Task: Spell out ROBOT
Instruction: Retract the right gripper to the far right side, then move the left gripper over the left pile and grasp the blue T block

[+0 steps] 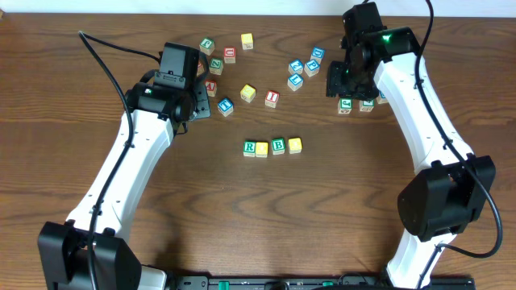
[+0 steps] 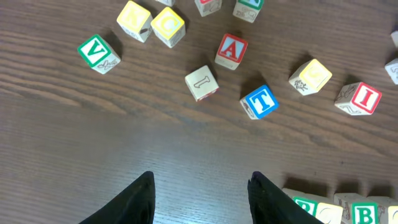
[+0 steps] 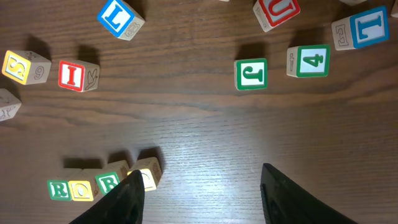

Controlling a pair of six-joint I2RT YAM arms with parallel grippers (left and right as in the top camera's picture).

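1. Four painted wooden cubes stand side by side in my row [image 1: 272, 147] at mid-worktop [image 1: 322, 209]: green R, yellow O, green B, another yellow.
2. One blue T block [image 2: 259, 101] lies loose near a red A block [image 2: 231, 51].
3. My left end effector [image 2: 202, 186] is spread, empty.
4. My right end effector [image 3: 202, 186] is spread, empty.
5. The worktop is dark, grained wood.

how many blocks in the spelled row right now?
4, side by side mid-table, in reading order from overhead: R block, first yellow block, B block, second yellow block. None appear hidden.
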